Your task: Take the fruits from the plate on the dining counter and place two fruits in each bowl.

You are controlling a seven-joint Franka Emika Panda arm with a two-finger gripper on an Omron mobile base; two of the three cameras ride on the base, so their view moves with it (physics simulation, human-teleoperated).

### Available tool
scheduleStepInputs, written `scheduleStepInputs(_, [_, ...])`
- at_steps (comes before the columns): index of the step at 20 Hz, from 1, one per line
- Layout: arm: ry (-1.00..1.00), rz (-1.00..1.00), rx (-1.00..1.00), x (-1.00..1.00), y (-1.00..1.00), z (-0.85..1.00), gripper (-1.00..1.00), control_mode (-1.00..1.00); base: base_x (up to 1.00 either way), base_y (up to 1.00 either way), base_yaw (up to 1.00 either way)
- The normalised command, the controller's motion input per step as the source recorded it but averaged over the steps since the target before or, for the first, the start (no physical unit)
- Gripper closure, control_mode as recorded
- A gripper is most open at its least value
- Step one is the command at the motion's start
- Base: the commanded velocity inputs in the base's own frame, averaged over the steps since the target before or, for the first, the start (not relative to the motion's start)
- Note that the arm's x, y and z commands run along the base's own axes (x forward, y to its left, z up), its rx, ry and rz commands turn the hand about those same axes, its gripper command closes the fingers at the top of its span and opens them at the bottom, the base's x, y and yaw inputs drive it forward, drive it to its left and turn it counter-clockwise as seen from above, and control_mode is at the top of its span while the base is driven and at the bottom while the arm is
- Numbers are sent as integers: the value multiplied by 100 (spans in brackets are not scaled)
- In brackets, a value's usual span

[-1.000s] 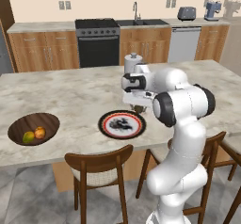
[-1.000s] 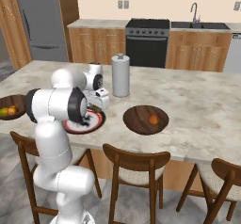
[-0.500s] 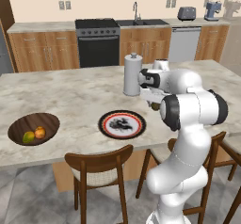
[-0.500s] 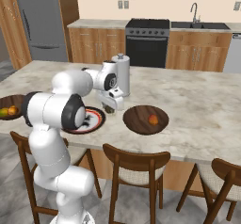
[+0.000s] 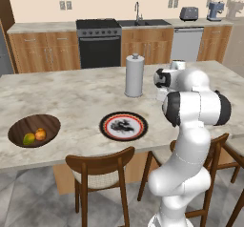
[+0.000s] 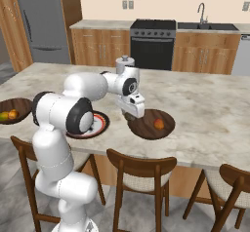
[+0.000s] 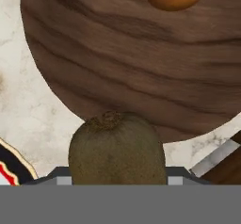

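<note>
Brown fruit [image 7: 116, 148], pinched by mostly hidden fingers [image 7: 117, 180], blocks part of the wooden bowl [image 7: 132, 63].

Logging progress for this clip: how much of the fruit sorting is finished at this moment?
Mostly done. The left bowl holds the orange fruit and the yellow-green one; the plate has no fruit on it. The right bowl holds the red fruit. The gripper carries the brown fruit at that bowl's edge; only dropping it in remains.
</note>
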Motion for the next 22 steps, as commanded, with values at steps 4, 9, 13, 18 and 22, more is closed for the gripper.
scheduleStepInputs(4, [7,0,0,17,-41,-20,100,-100,0,0,0])
scheduleStepInputs(9, [4,0,0,26,-15,-31,100,-100,0,0,0])
scheduleStepInputs(13, [0,0,0,27,-3,-34,100,-100,0,0,0])
scheduleStepInputs(18, [0,0,0,20,-9,-29,100,-100,0,0,0])
scheduleStepInputs(22, [0,0,0,15,-15,-24,100,-100,0,0,0])
